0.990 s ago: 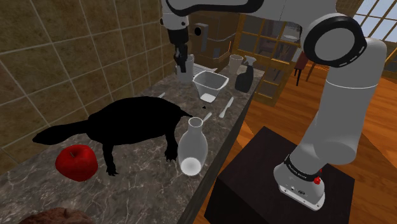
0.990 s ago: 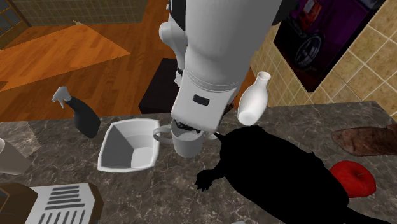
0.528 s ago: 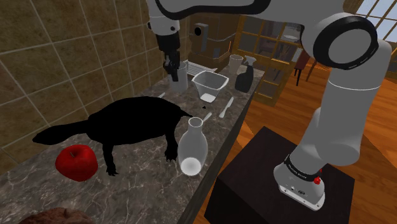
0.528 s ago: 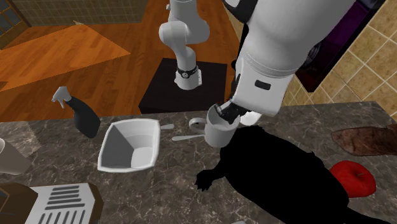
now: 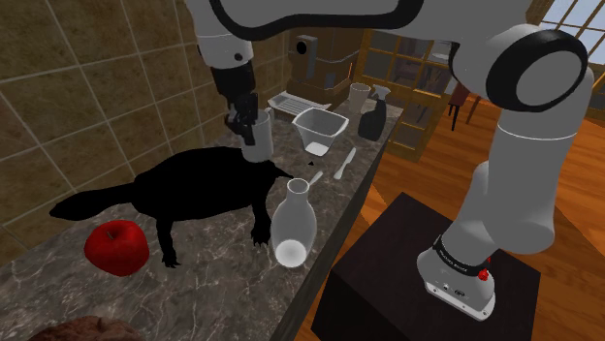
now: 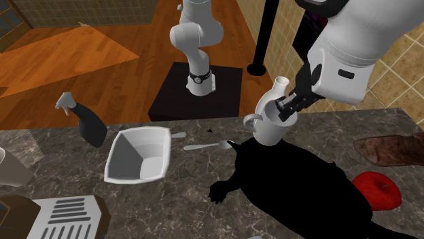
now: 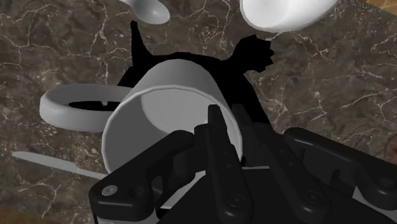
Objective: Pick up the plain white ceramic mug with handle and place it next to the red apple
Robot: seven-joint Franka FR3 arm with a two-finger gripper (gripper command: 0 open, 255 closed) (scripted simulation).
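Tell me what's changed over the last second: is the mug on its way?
The pincer, still shut on the rim of the white mug, has carried it away from the white square tub toward the shoulder view's left; it now hangs above the black animal figure. The red apple, vase and spray bottle have not moved.

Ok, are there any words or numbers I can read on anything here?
No words or numbers can be read here.
The mug, clasped by the gripper: plain, no writing.
The spray bottle: no label.
Tiny marks on the arm's base: too small to read.
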